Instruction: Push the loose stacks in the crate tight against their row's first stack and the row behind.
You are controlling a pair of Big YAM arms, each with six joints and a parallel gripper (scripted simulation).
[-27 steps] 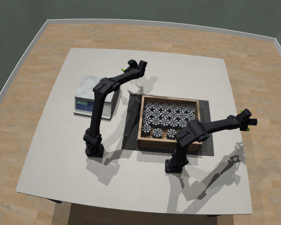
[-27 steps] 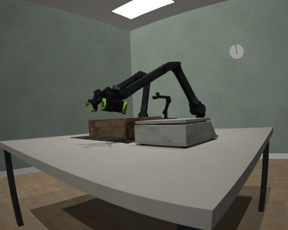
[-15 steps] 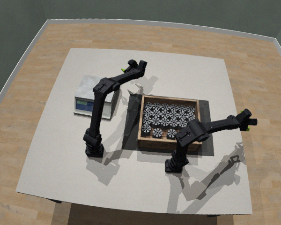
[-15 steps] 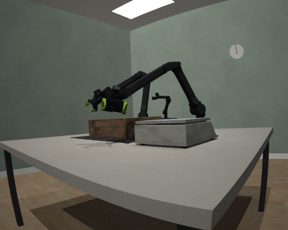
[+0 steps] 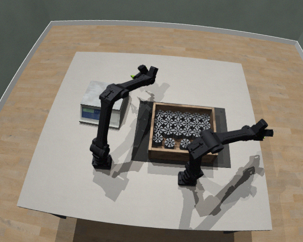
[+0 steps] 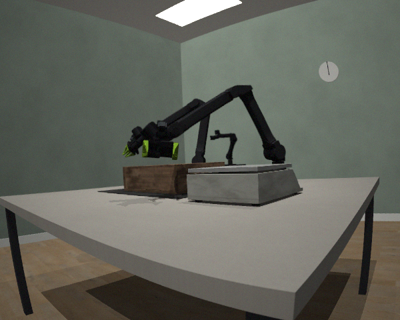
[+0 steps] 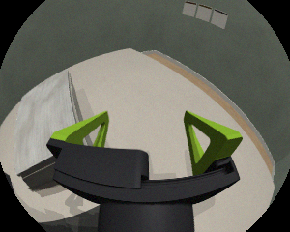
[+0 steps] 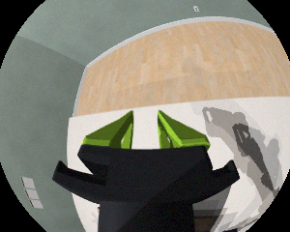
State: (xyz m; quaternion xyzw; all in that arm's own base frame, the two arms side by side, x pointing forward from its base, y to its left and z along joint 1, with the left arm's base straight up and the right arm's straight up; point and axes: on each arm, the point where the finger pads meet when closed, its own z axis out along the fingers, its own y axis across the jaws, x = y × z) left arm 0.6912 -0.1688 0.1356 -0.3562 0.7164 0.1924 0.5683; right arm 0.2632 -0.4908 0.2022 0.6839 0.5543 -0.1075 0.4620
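Hovering beyond the crate [image 5: 183, 154] [image 6: 148, 179] — left gripper [image 5: 148, 69] [image 6: 160, 149] [image 7: 146, 116] wide open, holding nothing; right gripper [image 5: 266, 134] [image 8: 145, 115] partly closed, empty, well off to the crate's side — loose stacks [image 5: 169, 142] sit apart.

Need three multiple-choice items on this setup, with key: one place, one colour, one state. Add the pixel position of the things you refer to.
1. Where is the scale [image 5: 88, 89] [image 6: 224, 187] [image 7: 43, 121]?
A) Inside the crate [image 5: 181, 155] [image 6: 148, 179] [image 8: 203, 224]
B) On the floor
C) On the table [image 5: 68, 182] [image 6: 193, 234] [image 7: 150, 87] [image 8: 280, 111], beside the crate

2. What colour are the gripper fingers [image 6: 145, 149]?
A) Lime green
B) Orange
C) White

3. How is the left gripper [image 5: 136, 74] [image 6: 160, 149] [image 7: 146, 115]?
A) Shut on a stack
B) Open, nothing between its fingers
C) Shut, holding nothing

1: C, the top view shows it on the tabletop, outside the crate.
2: A, both wrist views show it.
3: B, the left wrist view shows wide-apart fingers with only background between.
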